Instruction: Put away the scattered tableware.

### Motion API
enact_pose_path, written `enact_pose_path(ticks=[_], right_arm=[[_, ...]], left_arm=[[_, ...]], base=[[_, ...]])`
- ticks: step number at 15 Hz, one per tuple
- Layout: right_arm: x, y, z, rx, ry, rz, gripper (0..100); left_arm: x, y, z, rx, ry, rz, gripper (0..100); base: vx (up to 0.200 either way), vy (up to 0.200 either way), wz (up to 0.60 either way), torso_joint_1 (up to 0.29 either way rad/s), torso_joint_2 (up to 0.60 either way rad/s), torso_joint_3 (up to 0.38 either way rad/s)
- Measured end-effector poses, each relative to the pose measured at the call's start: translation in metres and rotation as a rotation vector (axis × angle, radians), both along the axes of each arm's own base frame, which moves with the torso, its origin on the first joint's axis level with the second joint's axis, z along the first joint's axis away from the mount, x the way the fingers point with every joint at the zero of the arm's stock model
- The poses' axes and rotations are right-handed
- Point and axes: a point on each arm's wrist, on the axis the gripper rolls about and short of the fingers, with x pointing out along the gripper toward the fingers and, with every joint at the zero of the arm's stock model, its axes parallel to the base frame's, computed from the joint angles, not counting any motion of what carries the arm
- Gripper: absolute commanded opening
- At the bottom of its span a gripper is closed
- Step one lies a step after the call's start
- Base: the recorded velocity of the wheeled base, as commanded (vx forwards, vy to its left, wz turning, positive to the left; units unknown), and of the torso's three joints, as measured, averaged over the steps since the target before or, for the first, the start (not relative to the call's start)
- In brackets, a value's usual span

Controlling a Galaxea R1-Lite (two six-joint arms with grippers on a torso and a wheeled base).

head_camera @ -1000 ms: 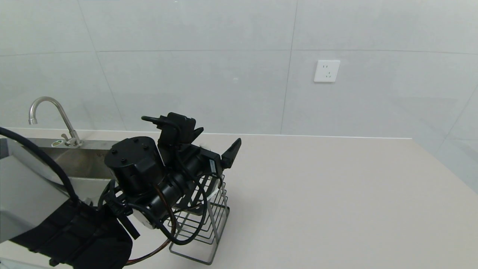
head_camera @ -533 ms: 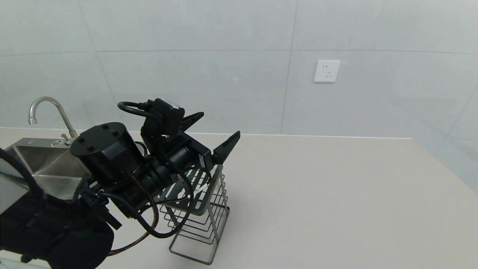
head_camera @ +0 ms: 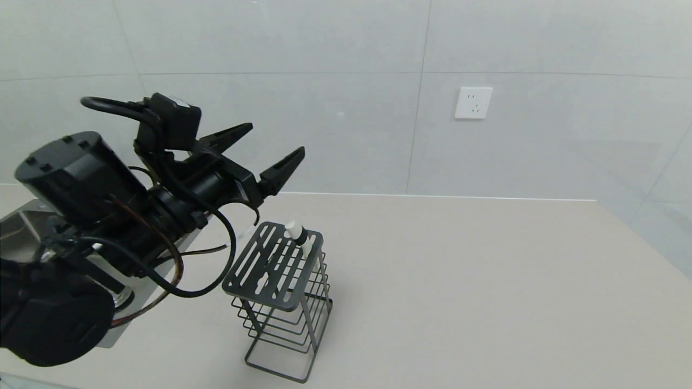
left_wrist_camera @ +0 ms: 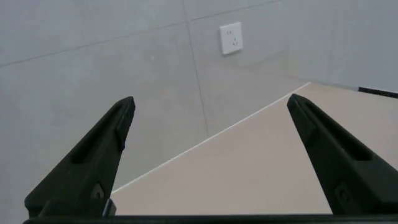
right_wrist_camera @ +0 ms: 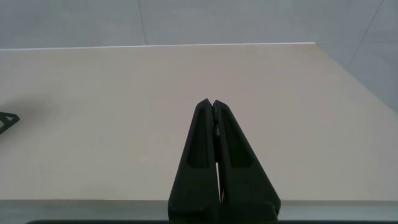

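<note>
Head view: the left gripper (head_camera: 277, 138) is raised well above the counter (head_camera: 459, 281), up and to the left of the wire rack (head_camera: 259, 267). Its two fingers are spread wide and nothing lies between them. The left wrist view confirms this: the left gripper (left_wrist_camera: 210, 102) is parted, with only wall and counter seen through the gap. In the right wrist view the right gripper (right_wrist_camera: 212, 106) has its fingers pressed together, gripping nothing, above bare counter.

Count: one wire rack, standing upright on the counter near its front left. One white-handled utensil (head_camera: 296, 232) stands in a slot at the rear corner of the rack's slotted top, with its handle end sticking up. One wall socket (head_camera: 473, 102) is on the tiled wall behind, also seen in the left wrist view (left_wrist_camera: 231, 38). One steel sink (head_camera: 13, 224) sits at the far left, partly behind the arm.

Change: one second ago the left gripper was low over the rack top and hid it. It has since lifted and drawn back to the left, and the rack top and utensil handle are now exposed. The rack has not moved.
</note>
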Motion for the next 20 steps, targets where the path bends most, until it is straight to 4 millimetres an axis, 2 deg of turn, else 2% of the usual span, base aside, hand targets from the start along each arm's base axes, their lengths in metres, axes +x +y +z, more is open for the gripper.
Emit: enact_pose_path(ticks=[4,7,8,11,15,16,19,20], right_arm=[[0.000,0.000,0.000,0.000,0.000,0.000,0],[0.000,0.000,0.000,0.000,0.000,0.000,0],[0.000,0.000,0.000,0.000,0.000,0.000,0],[0.000,0.000,0.000,0.000,0.000,0.000,0],[0.000,0.000,0.000,0.000,0.000,0.000,0],[0.000,0.000,0.000,0.000,0.000,0.000,0],[0.000,0.000,0.000,-0.001,0.000,0.000,0],[0.000,0.000,0.000,-0.001,0.000,0.000,0]], left_arm=[[-0.011,0.047,0.024,-0.147,0.037,0.031,100],[-0.042,0.087,0.024,-0.182,0.050,0.073,100],[-0.061,0.097,0.021,-0.194,0.049,0.097,100],[-0.119,0.108,0.018,-0.228,-0.009,0.118,100],[-0.197,0.110,0.011,-0.253,-0.131,0.105,100],[-0.209,0.110,0.008,-0.260,-0.134,0.098,100],[-0.249,0.110,-0.018,-0.274,-0.099,0.076,100],[-0.260,0.110,-0.033,-0.272,-0.055,0.075,100]], base=[[0.000,0.000,0.00,0.000,0.00,0.000],[0.000,0.000,0.00,0.000,0.00,0.000],[0.000,0.000,0.00,0.000,0.00,0.000],[0.000,0.000,0.00,0.000,0.00,0.000],[0.000,0.000,0.00,0.000,0.00,0.000],[0.000,0.000,0.00,0.000,0.00,0.000],[0.000,0.000,0.00,0.000,0.00,0.000],[0.000,0.000,0.00,0.000,0.00,0.000]])
